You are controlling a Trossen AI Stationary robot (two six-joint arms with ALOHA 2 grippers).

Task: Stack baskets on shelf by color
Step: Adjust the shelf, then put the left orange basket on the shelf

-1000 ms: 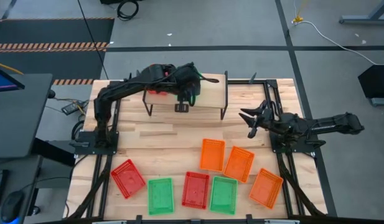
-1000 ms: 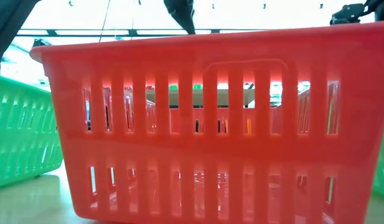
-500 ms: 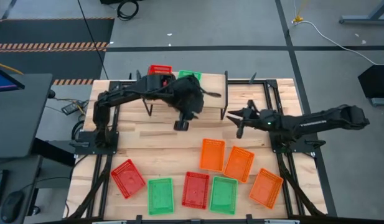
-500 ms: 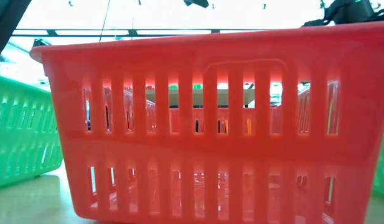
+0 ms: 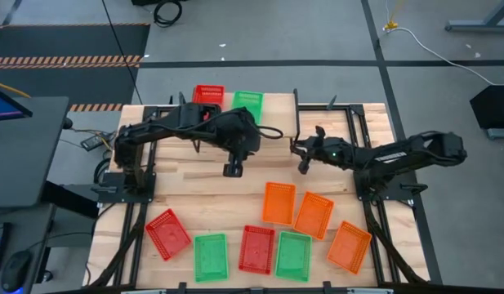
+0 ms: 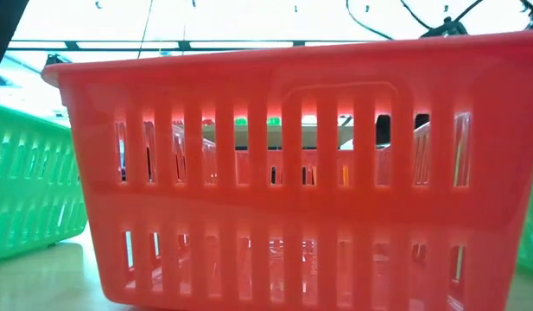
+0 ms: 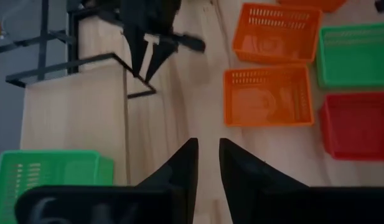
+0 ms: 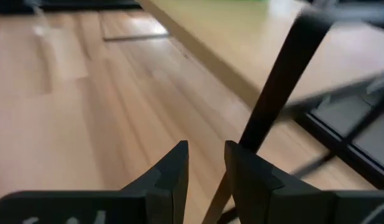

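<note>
Green and red baskets (image 5: 247, 100) (image 5: 208, 94) are now uncovered on the shelf (image 5: 272, 117); seven remain near. Emptied, the left gripper (image 5: 231, 169) has been withdrawn, fingers slightly apart. The right gripper (image 5: 303, 162), slightly apart, has been brought beside the shelf leg.

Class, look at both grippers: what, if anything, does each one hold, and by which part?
Nothing is held. The left gripper and the right gripper each show a narrow empty gap between their fingers, above the bare table.
</note>
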